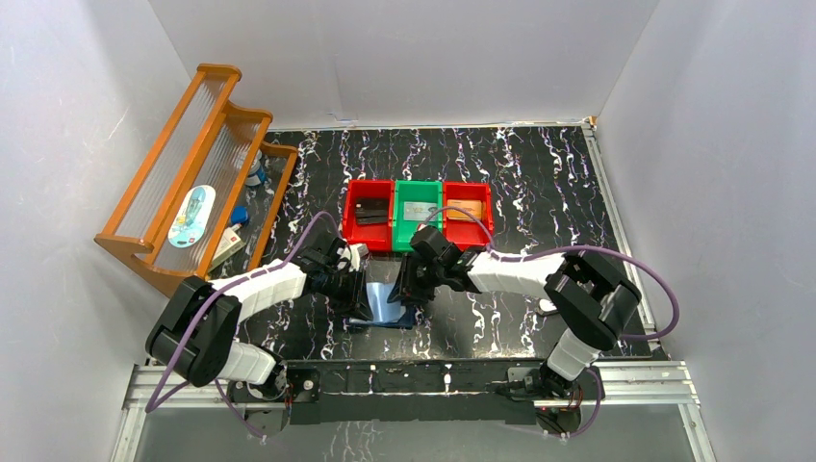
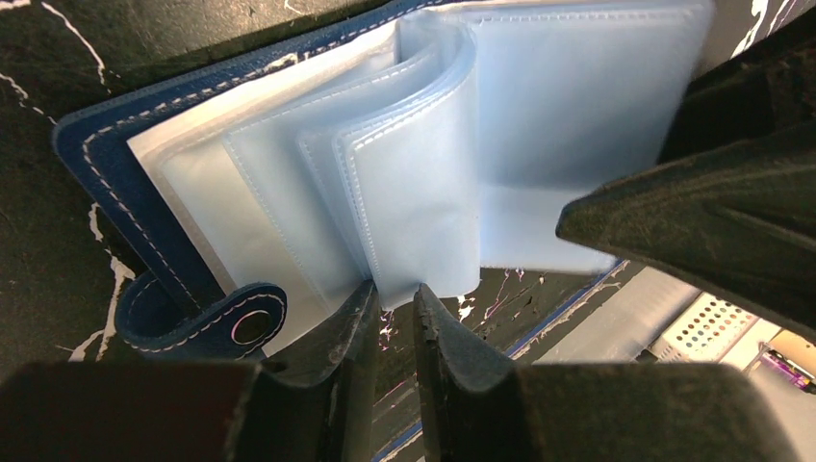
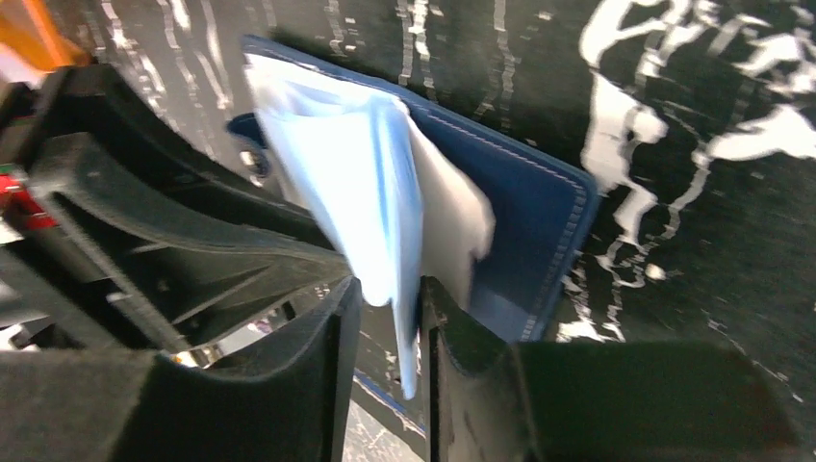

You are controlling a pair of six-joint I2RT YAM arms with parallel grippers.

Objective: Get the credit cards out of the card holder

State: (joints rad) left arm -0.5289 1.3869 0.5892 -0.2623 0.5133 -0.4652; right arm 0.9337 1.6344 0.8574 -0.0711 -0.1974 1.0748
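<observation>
One sleeve [image 2: 414, 202] of the open card holder [image 1: 385, 306], lying on the bench [image 1: 539, 192] just before the bins [image 1: 418, 214], is pinched at its edge by my narrow left fingers [image 2: 351, 327]. My right fingers [image 3: 332, 337] straddle another sleeve, and I cannot tell whether they grip it. I should spread them slowly, hunting for cards.

The left gripper [image 2: 393, 294] has a sleeve edge right at its fingertips, but I cannot tell whether it is pinched. The card holder [image 2: 106, 183] runs off the top edge of that picture. Its sleeves [image 2: 414, 192] are milky, so I cannot make out whether any credit cards sit inside. My right wrist picture is smeared. A sleeve hangs between the fingers of the right gripper [image 3: 390, 294], and I cannot tell if they clamp it. From above, both grippers cover most of the holder. The things on the wooden rack [image 1: 219, 71] are too small to name.
</observation>
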